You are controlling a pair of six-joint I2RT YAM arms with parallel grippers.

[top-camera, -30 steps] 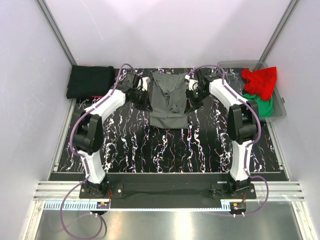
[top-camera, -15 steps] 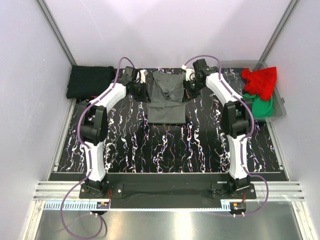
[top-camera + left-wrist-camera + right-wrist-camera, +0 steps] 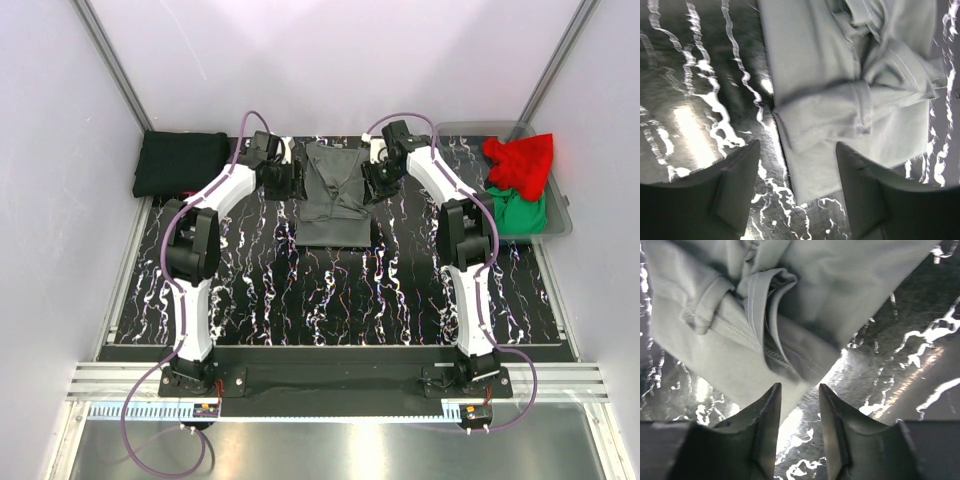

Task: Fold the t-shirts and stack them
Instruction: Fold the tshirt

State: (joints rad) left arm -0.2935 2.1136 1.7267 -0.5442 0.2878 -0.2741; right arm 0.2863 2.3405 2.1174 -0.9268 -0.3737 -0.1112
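A folded black cloth t-shirt (image 3: pixel 180 163) sits at ten o'clock on the black marbled table (image 3: pixel 330 300). The left gripper (image 3: pixel 797 150) hangs spread and empty over the left edge of the large dark grey cloth t-shirt (image 3: pixel 335 205). That shirt is a rumpled oblong at twelve o'clock, sleeves bunched inward. The right gripper (image 3: pixel 799 390), fingers parted, pinches nothing at its right edge. At two o'clock, a red cloth t-shirt (image 3: pixel 520 160) and a green cloth t-shirt (image 3: pixel 522 212) fill the clear grey plastic bin (image 3: pixel 562 222).

clear grey bin (image 3: pixel 556 228) at far right of marbled table (image 3: pixel 330 300)
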